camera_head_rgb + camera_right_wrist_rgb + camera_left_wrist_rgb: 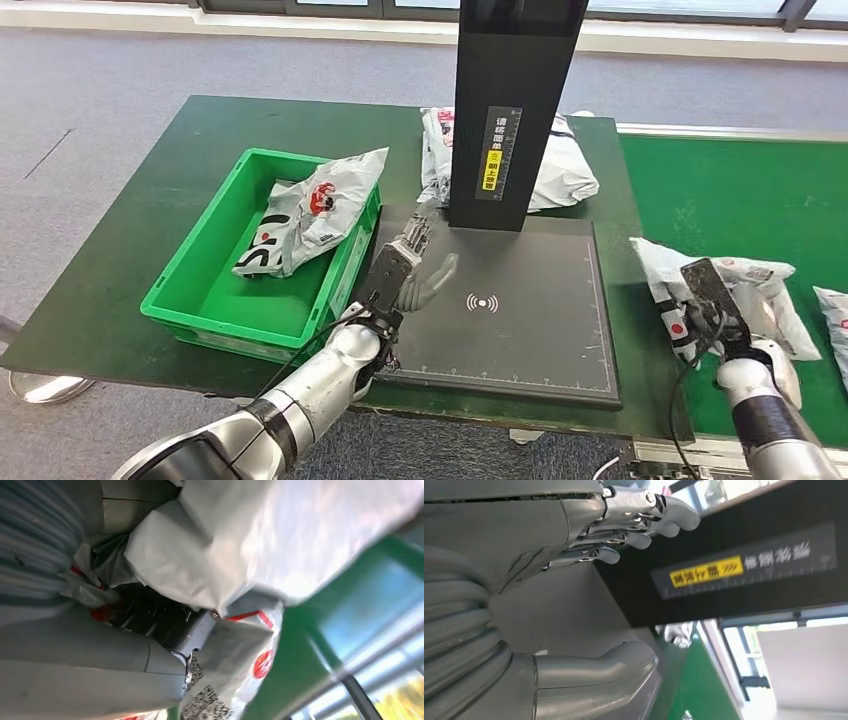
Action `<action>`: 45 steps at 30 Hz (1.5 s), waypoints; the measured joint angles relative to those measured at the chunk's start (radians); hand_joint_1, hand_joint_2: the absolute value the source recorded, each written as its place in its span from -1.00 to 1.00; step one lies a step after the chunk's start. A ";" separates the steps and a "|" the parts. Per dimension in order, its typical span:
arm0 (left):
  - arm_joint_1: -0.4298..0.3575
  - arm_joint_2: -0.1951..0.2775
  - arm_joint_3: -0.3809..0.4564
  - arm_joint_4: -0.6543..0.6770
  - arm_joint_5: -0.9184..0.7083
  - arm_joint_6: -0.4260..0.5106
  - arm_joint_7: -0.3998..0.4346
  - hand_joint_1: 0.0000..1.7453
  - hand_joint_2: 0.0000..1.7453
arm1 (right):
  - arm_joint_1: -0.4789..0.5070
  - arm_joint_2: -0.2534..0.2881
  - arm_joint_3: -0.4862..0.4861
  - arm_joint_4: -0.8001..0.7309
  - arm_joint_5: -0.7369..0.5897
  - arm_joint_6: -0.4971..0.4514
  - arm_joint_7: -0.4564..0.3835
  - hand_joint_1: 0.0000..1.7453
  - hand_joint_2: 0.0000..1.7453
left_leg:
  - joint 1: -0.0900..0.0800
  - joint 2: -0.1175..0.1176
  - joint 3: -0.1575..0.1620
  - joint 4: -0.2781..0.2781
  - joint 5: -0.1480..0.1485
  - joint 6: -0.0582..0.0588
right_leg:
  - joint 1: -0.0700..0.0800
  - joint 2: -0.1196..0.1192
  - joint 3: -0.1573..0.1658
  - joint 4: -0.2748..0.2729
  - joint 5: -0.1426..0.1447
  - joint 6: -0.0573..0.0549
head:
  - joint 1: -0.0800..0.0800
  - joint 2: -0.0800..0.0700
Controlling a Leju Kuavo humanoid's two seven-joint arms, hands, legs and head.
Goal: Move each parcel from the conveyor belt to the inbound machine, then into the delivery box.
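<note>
1. The right hand (712,300) lies on a white parcel (745,290) on the green belt (740,190), at the belt's near left edge. In the right wrist view the parcel (280,540) wraps against the palm and the fingers (165,620) curl into its folds, so the hand holds it.
2. The right arm comes up from the lower right, forearm raised, hand tilted back over the parcel.
3. A second parcel (835,330) lies on the belt just beside the held one, cut by the frame edge.
4. The left hand (405,270) hovers over the near left corner of the black scanner pad (530,320), holding nothing, fingers close together and slightly curled, thumb out to the right. In the left wrist view the fingers (644,527) reach towards the black post (744,565), with the thumb (599,667) well apart from them.
5. The left arm runs up from the lower left, crossing the worktop (130,270) edge.
6. Left of the hand stands a green box (200,290) with one parcel (310,215) in it, leaning over its right wall.
7. Farther back the post (505,110) rises from the pad, and another parcel (560,170) lies on the worktop behind it.
</note>
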 joint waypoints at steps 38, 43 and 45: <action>-0.053 -0.045 0.104 0.009 -0.163 0.165 0.014 -1.00 1.00 | -0.017 0.329 0.513 -0.367 -0.060 0.209 0.046 -0.89 1.00 | 0.001 -0.002 -0.001 0.000 0.001 -0.002 | 0.001 -0.002 -0.001 0.001 -0.001 -0.002 | 0.000 0.000; -0.054 -0.044 0.105 0.013 -0.154 0.204 0.004 -1.00 1.00 | -0.025 0.338 0.531 -0.301 -0.016 0.196 0.071 -1.00 1.00 | 0.001 -0.002 -0.001 0.000 0.001 -0.002 | 0.001 -0.002 -0.001 0.001 -0.001 -0.002 | 0.000 0.000; -0.054 -0.040 0.105 0.015 -0.151 0.233 -0.001 -1.00 1.00 | -0.025 0.339 0.534 -0.274 -0.009 0.200 0.073 -1.00 1.00 | 0.001 -0.002 -0.001 0.000 0.001 -0.002 | 0.001 -0.002 -0.001 0.001 -0.001 -0.002 | 0.000 0.000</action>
